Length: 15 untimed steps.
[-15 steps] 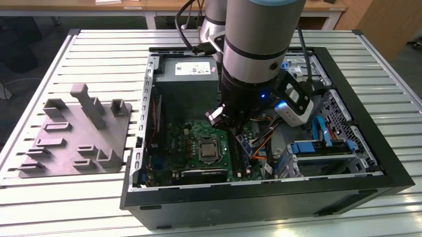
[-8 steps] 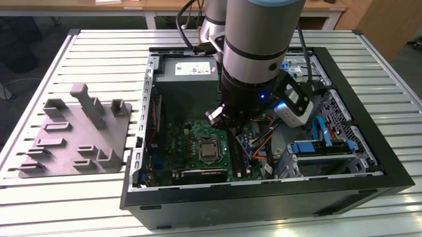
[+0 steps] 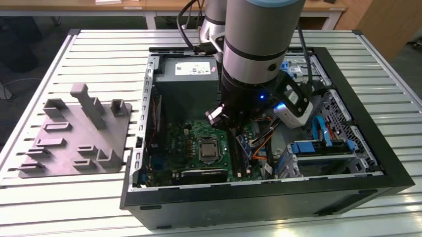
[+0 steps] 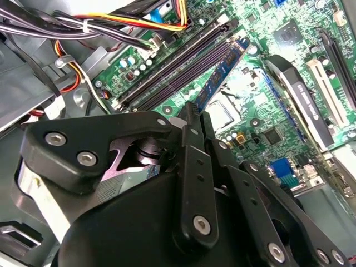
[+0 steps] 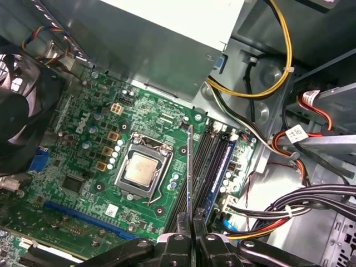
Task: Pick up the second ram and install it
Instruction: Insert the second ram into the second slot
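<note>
My gripper (image 5: pixel 191 221) is shut on the second ram (image 5: pixel 189 167), a thin dark stick seen edge-on in the first wrist view. In the second wrist view the same ram (image 4: pixel 221 73) shows its flat side with a blue label, reaching out from the gripper (image 4: pixel 196 115). It hangs over the green board (image 5: pixel 83 167), between the processor socket (image 5: pixel 143 168) and the long black slots (image 5: pixel 206 161). I cannot tell if it touches a slot. Another blue-labelled stick (image 5: pixel 223 166) sits in the outer slot. In the exterior view the gripper (image 3: pixel 222 118) is low inside the open computer case (image 3: pixel 264 197).
Yellow, black and red cable bundles (image 5: pixel 261 94) run close beside the slots. A black fan (image 5: pixel 22 111) stands at the board's far end and the grey power supply (image 3: pixel 188 74) behind it. A grey holder block (image 3: pixel 76 133) sits on the slatted table at the exterior view's left.
</note>
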Motion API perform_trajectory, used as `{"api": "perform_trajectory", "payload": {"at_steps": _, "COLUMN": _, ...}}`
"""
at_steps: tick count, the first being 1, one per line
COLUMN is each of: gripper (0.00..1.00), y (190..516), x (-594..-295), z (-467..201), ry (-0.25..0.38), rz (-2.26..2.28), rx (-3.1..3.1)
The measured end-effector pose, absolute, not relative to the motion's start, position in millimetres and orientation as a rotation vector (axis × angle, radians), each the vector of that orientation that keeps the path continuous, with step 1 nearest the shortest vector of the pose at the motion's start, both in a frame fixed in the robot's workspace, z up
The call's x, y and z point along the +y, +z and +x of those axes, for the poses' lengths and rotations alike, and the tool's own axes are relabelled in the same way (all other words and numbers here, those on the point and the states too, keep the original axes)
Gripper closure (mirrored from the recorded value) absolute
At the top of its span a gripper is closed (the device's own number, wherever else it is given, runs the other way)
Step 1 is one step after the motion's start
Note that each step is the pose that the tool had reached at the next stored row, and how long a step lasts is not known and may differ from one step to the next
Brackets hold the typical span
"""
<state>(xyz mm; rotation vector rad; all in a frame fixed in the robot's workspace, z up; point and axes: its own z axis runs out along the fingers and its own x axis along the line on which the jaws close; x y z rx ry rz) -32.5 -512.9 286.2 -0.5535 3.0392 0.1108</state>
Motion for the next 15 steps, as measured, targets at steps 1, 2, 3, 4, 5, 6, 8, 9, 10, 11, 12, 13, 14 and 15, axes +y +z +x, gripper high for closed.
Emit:
{"api": "perform_trajectory", "payload": {"at_steps": 1, "gripper": 0.86, "y": 286.1, "x": -512.9, "z": -32.5, "ry": 0.111, "rz": -0.549, "rx": 3.04}}
{"api": "perform_trajectory", "payload": {"at_steps": 2, "gripper": 0.86, "y": 286.1, "x": -512.9, "z": -32.5, "ry": 0.111, "rz": -0.546, "rx": 3.04}}
{"api": "perform_trajectory", "payload": {"at_steps": 3, "gripper": 0.86, "y": 286.0, "x": -512.9, "z": -32.5, "ry": 0.11, "rz": -0.543, "rx": 3.041}}
{"api": "perform_trajectory", "payload": {"at_steps": 4, "gripper": 0.86, "y": 286.0, "x": -512.9, "z": -32.5, "ry": 0.11, "rz": -0.54, "rx": 3.041}}
{"api": "perform_trajectory", "payload": {"at_steps": 5, "gripper": 0.86, "y": 285.9, "x": -512.9, "z": -32.5, "ry": 0.11, "rz": -0.538, "rx": 3.042}}
{"api": "perform_trajectory", "payload": {"at_steps": 6, "gripper": 0.86, "y": 285.9, "x": -512.9, "z": -32.5, "ry": 0.11, "rz": -0.536, "rx": 3.042}}
{"api": "perform_trajectory", "payload": {"at_steps": 8, "gripper": 0.86, "y": 285.8, "x": -512.9, "z": -32.5, "ry": 0.11, "rz": -0.532, "rx": 3.043}}
{"api": "perform_trajectory", "payload": {"at_steps": 9, "gripper": 0.86, "y": 285.7, "x": -512.9, "z": -32.5, "ry": 0.11, "rz": -0.53, "rx": 3.043}}
{"api": "perform_trajectory", "payload": {"at_steps": 10, "gripper": 0.86, "y": 285.7, "x": -512.9, "z": -32.5, "ry": 0.11, "rz": -0.528, "rx": 3.043}}
{"api": "perform_trajectory", "payload": {"at_steps": 11, "gripper": 0.86, "y": 285.7, "x": -512.9, "z": -32.5, "ry": 0.11, "rz": -0.526, "rx": 3.043}}
{"api": "perform_trajectory", "payload": {"at_steps": 12, "gripper": 0.86, "y": 285.6, "x": -512.9, "z": -32.5, "ry": 0.11, "rz": -0.524, "rx": 3.044}}
{"api": "perform_trajectory", "payload": {"at_steps": 13, "gripper": 0.86, "y": 285.5, "x": -512.9, "z": -32.5, "ry": 0.11, "rz": -0.521, "rx": 3.044}}
{"api": "perform_trajectory", "payload": {"at_steps": 14, "gripper": 0.86, "y": 285.5, "x": -512.9, "z": -32.5, "ry": 0.11, "rz": -0.518, "rx": 3.045}}
{"api": "perform_trajectory", "payload": {"at_steps": 15, "gripper": 0.86, "y": 285.4, "x": -512.9, "z": -32.5, "ry": 0.11, "rz": -0.515, "rx": 3.045}}
